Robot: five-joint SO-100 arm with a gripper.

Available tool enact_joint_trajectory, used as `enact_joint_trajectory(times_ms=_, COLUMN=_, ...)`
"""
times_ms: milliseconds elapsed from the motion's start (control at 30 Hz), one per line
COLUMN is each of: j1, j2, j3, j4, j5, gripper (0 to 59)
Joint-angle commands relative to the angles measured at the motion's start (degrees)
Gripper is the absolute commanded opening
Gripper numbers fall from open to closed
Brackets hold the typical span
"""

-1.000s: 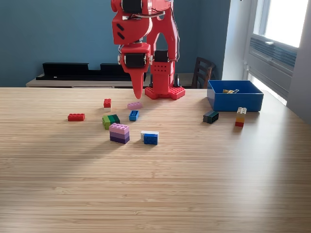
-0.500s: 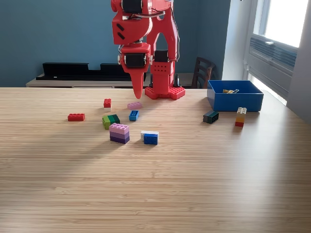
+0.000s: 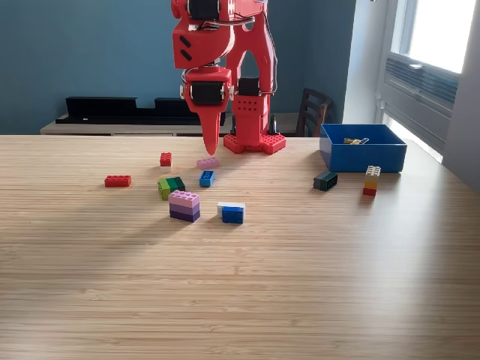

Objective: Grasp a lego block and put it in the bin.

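Front view, arm's top (image 3: 217,22) cut off; jaws pinched together, empty, above pink block (image 3: 208,162).

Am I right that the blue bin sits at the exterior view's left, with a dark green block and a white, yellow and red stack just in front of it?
Not quite: the exterior view shows the blue bin at its right, not its left. The rest holds: the dark green block and the white, yellow and red stack stand just in front of it.
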Motion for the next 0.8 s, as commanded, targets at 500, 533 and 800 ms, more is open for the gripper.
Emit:
enact_joint_trajectory(times_ms=500, j1=1.3, j2=4.0, j3=-1.5, j4=-8.3, j5=-5.1, gripper=21.6)
enact_joint_trajectory(times_ms=533, j1=0.4, j2=3.9, j3=-1.6, j4=-8.3, j5=-5.4, gripper=23.1)
enact_joint_trajectory(times_ms=800, j1=-8.7, j2=3.6, j3=4.3, j4=-11.3, j5=-3.7, gripper=35.1)
